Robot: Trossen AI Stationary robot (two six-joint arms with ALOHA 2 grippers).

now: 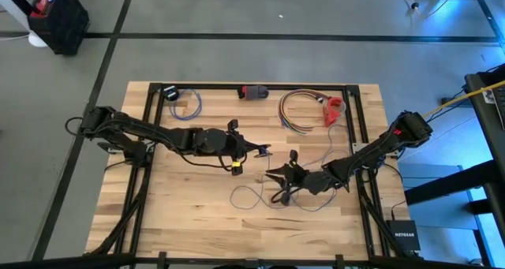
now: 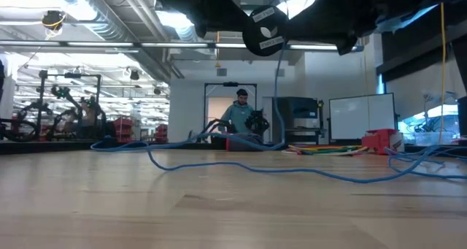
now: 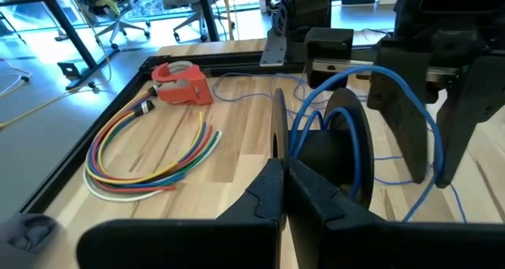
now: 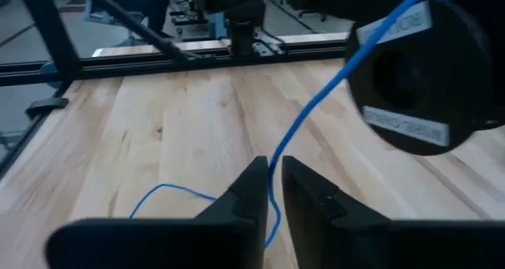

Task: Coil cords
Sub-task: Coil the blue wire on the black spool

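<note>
1. Table [image 1: 181,214]: pale wooden top in a black frame, seen whole only in the high view.
2. Wire [image 1: 260,196]: thin and loose, laid in squiggly loops on the near middle of the table, between and below the two grippers. In the high view its spread runs mostly left to right, with strands trailing toward the right arm. In the low view it is seen as a blue line [image 2: 306,169] lying across the wood, with one strand rising straight up to the disc.
3. Disc [image 2: 264,31]: small, black and round, shown lifted clear of the table in the low view, a white label on its face. In the left wrist view it is seen edge-on [image 3: 331,155], standing upright with wire looped around it.
4. Left gripper [image 1: 264,151]: at mid-table; its jaws are shown pressed together in the left wrist view [image 3: 286,182], right at the disc. The disc is actually gripped.
5. Right gripper [image 1: 278,177]: just right of centre; its jaws are narrow, a strand of wire passing through the slim gap [image 4: 272,174]. The disc is shown close ahead [image 4: 422,80].
6. Bundle of coloured cables [image 3: 146,155] and red tape holder [image 3: 183,84]: at the far right of the table.
7. Person [image 2: 241,117]: seen only in the low view, in the room behind.
</note>
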